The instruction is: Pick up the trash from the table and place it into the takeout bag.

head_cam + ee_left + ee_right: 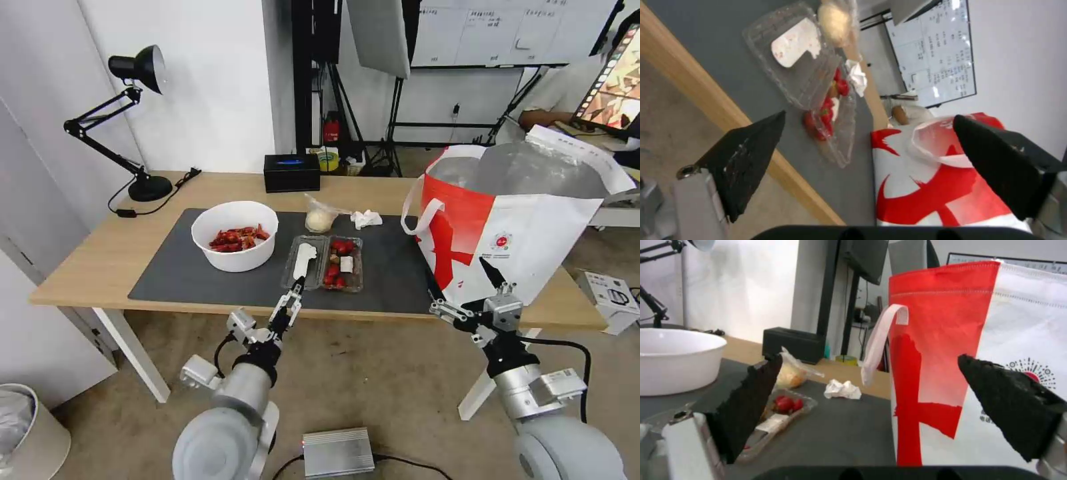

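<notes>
Clamshell tray (324,263) is seen on mat near table (100,260) front edge, beside bowl (235,235). Left gripper (294,291) is held spread, empty, just before tray. Right gripper (460,288) is held spread, empty, beside takeout bag (533,227).

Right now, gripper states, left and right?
Left gripper: open, empty, at the clear plastic clamshell tray.
Right gripper: open, empty, by the white-and-red takeout bag.
</notes>
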`<state>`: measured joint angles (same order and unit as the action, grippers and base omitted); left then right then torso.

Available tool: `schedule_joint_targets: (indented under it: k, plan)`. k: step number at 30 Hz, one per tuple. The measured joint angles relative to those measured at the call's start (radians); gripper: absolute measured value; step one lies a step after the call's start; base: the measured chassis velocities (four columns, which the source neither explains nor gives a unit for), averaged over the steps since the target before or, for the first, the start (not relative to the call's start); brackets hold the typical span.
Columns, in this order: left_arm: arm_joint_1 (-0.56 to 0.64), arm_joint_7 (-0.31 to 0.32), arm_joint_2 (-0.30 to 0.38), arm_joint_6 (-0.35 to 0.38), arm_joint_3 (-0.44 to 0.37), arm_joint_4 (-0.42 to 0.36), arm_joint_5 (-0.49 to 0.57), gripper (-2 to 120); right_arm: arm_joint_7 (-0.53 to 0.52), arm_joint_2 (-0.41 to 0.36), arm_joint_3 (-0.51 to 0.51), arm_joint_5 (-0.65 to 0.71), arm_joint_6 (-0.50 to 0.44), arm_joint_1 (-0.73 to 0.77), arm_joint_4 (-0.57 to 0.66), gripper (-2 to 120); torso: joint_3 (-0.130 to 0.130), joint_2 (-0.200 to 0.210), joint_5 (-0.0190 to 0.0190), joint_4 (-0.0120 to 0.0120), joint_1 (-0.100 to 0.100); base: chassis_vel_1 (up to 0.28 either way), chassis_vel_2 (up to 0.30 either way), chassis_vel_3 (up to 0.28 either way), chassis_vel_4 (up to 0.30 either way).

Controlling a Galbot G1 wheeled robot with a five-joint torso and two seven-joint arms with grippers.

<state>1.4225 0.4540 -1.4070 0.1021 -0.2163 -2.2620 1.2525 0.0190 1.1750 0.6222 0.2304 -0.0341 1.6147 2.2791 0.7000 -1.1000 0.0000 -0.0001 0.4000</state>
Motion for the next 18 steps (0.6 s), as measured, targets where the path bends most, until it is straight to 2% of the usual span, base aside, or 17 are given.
schedule_joint_targets:
  k: [18]
  plan:
    - [-0.163, 0.078, 0.018, -0.006, 0.062, 0.111, 0.07, 100, 0.001, 0.028, 0.014, -0.023, 0.0, 0.02, -0.004, 100, 0.0, 0.0, 0.0, 0.0001, 0.0, 0.0, 0.0, 0.0, 0.0]
